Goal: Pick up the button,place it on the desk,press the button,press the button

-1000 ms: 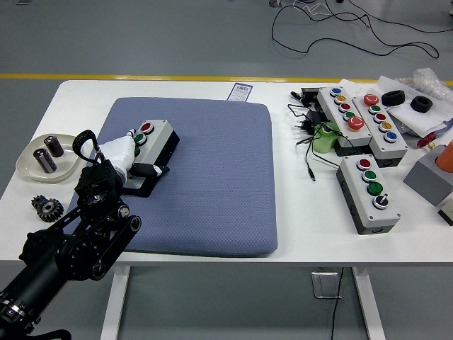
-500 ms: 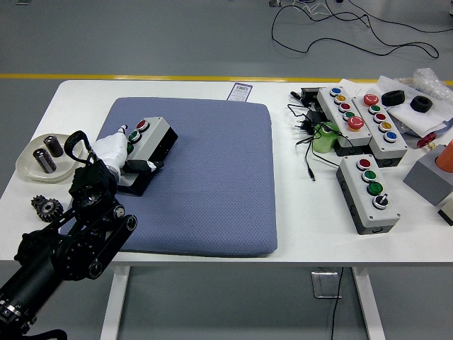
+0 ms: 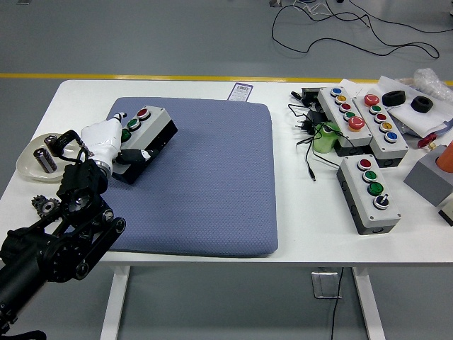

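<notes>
The grey rectangular button box (image 3: pixel 145 127), gripped by the robot's white left hand (image 3: pixel 106 142), now angles up-right above the blue mat (image 3: pixel 205 177), farther back-left than before.

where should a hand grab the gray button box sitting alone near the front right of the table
Judging by its pose, grip the button box across its long plain side walls, coming from above. The buttons fill its top, and both flanks look clear of the cable and neighbouring boxes.

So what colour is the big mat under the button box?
The mat is greyish blue with a fine dotted texture, seen in the head view.
</notes>
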`<act>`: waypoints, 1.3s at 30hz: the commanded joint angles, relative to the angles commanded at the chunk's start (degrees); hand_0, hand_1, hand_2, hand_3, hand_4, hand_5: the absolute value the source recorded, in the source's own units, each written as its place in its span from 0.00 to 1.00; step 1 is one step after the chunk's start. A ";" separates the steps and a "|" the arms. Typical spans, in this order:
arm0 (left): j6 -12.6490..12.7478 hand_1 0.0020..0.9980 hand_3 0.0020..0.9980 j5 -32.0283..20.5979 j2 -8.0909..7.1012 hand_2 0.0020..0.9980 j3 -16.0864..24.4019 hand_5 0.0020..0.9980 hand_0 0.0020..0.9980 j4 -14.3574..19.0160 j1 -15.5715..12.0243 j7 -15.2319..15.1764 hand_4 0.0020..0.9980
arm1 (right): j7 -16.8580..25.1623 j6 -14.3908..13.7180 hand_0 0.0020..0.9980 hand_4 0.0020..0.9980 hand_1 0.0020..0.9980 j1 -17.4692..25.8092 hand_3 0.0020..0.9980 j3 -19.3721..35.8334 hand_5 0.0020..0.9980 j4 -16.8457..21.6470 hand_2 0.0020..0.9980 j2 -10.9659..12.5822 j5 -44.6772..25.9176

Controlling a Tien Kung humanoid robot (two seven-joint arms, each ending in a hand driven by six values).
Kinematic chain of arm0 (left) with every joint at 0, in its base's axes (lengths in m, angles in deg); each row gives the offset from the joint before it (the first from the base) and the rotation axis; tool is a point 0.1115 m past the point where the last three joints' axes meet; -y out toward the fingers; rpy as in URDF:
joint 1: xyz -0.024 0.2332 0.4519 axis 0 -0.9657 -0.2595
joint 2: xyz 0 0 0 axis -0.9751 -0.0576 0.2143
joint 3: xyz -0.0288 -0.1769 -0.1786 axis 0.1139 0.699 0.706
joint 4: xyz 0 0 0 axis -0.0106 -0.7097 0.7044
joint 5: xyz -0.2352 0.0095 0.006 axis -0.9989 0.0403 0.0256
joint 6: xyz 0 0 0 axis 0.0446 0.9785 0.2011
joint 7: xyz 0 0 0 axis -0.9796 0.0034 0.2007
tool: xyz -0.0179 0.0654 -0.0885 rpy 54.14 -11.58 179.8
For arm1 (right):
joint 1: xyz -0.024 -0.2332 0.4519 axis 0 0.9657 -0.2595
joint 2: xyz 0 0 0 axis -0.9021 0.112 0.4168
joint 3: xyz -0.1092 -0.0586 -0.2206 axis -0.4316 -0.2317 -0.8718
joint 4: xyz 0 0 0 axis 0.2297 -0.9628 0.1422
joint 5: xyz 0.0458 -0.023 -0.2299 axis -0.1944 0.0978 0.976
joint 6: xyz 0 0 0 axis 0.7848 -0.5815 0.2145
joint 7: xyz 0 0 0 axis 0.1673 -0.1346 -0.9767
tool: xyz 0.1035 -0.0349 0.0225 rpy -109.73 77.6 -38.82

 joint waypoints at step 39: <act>11.30 0.00 0.63 0.00 -12.10 0.02 -14.80 0.36 0.00 4.83 0.65 -27.36 0.99 | -0.45 -0.10 0.66 0.45 0.65 -0.02 0.60 0.34 0.32 0.00 0.70 -0.34 0.26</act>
